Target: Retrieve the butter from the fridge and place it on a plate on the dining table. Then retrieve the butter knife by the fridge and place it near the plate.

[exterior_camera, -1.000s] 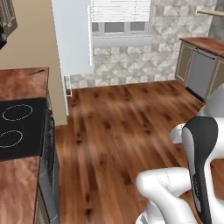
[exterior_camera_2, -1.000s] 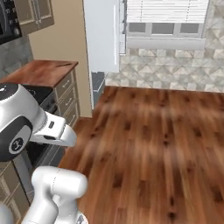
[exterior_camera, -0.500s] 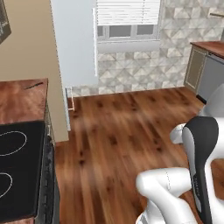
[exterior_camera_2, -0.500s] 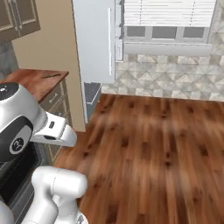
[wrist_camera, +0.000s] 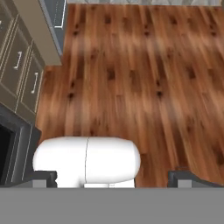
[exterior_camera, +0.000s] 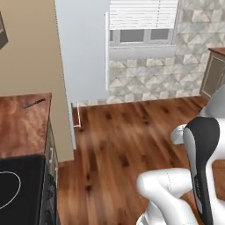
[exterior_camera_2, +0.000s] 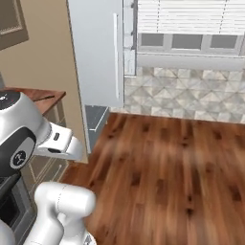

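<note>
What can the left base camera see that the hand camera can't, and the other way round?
The left base view takes in the fridge with its long white handle, the window blinds, the stovetop and the butter knife lying on the wood counter. The hand view looks down on beige drawers and the gripper, fingertips wide apart, holding nothing. Both show the wood floor.

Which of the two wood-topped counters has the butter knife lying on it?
The near counter beside the fridge, just beyond the stove, holds the butter knife; the far counter at right shows nothing on top.
</note>
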Available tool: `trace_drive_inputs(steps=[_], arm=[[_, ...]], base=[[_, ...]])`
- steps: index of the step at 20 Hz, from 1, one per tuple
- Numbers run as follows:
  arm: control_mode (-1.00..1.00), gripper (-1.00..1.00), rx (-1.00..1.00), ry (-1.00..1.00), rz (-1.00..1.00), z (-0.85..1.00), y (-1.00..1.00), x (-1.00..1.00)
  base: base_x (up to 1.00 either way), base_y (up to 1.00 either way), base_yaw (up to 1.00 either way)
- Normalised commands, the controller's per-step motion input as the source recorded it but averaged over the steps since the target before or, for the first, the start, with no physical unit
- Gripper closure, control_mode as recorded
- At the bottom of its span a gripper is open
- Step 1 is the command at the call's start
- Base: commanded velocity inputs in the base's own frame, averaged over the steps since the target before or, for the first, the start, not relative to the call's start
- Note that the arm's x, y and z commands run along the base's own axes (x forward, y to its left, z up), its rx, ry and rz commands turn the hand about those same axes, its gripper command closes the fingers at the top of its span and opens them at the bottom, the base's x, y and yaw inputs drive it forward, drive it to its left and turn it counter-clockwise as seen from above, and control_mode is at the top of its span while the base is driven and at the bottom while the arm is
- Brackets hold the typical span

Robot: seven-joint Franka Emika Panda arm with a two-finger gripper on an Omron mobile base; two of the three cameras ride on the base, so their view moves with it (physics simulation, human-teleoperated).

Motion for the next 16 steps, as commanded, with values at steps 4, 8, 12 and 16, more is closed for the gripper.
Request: trace_drive_inputs(steps=[4, 8, 12, 16], arm=[[1.00, -1.00, 0.00, 0.00, 0.00, 0.00, 0.00, 0.00], [1.00, -1.00, 0.00, 0.00, 0.00, 0.00, 0.00, 0.00], [1.00, -1.00, 0.00, 0.00, 0.00, 0.00, 0.00, 0.00], [1.00, -1.00, 0.00, 0.00, 0.00, 0.00, 0.00, 0.00]], base=[[1.00, 0.38, 0.26], [1.00, 0.17, 0.38], [0.98, 0.09, 0.46], [0.55, 0.00, 0.80]])
